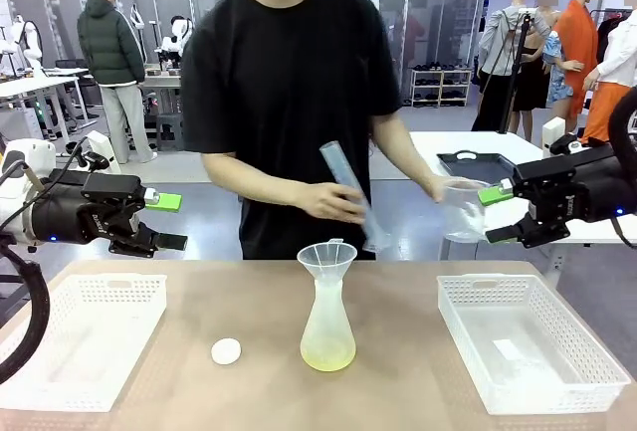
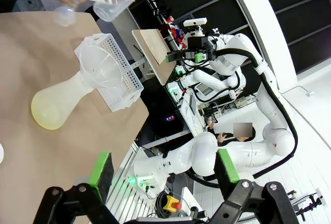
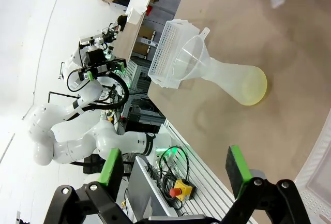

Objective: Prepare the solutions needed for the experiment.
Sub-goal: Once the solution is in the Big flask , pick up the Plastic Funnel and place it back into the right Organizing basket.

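My left claw (image 1: 170, 222) and right claw (image 1: 494, 214) hang fully open, empty, leaving the person (image 1: 289, 103) room to mix the solutions (image 1: 327, 354).

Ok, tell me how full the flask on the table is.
Nearly empty: the flask stands upright with just a shallow layer of pale yellow-green liquid at its bottom, below the funnel in its neck.

You're in a lab: your desk (image 1: 249, 302) carries a conical flask (image 1: 327, 307) of yellowish solution (image 1: 327, 355), and a person (image 1: 289, 83) holds a cylinder (image 1: 343, 184).
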`<state>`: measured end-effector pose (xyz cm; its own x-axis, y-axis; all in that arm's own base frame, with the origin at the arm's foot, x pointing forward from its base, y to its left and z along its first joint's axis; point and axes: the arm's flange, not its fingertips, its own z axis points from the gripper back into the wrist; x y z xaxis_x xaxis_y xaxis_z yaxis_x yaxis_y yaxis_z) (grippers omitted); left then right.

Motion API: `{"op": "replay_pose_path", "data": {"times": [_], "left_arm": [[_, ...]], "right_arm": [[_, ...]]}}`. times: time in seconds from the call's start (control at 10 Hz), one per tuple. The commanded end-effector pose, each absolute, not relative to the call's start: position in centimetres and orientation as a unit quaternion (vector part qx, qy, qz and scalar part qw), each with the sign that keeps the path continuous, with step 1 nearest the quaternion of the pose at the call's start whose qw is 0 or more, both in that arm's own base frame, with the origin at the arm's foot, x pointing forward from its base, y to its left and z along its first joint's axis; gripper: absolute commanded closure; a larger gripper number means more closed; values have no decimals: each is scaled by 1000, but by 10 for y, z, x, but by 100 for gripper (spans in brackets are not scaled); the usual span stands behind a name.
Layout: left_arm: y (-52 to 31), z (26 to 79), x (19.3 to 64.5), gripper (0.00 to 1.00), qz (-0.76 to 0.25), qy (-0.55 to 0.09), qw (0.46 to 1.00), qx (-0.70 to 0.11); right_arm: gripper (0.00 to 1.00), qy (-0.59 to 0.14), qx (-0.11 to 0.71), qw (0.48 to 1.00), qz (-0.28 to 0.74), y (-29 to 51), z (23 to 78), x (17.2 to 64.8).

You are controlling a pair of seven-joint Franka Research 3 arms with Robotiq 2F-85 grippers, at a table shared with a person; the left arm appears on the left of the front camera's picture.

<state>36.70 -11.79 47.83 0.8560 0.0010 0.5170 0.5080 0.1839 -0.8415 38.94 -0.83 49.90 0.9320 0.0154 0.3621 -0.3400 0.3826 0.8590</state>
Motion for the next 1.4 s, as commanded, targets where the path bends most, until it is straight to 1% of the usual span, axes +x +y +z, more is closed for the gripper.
{"op": "replay_pose_path", "data": {"times": [0.0, 0.3, 0.6, 0.8, 0.9, 1.3], "left_arm": [[-120, 480, 367, 0, -165, -208, 733, -626], [-120, 480, 367, 0, -165, -208, 733, -626], [-120, 480, 367, 0, -165, -208, 733, -626], [-120, 480, 367, 0, -165, -208, 733, -626], [-120, 480, 367, 0, -165, -208, 733, -626], [-120, 480, 367, 0, -165, -208, 733, -626]], "right_arm": [[0, -134, 504, 847, 108, 6, 515, 403], [0, -118, 422, 892, 106, 33, 543, 430], [0, -121, 368, 918, 86, 76, 570, 456], [0, -118, 343, 928, 79, 102, 573, 465], [0, -123, 316, 937, 79, 114, 573, 467], [0, -114, 250, 957, 88, 160, 568, 473]]}}
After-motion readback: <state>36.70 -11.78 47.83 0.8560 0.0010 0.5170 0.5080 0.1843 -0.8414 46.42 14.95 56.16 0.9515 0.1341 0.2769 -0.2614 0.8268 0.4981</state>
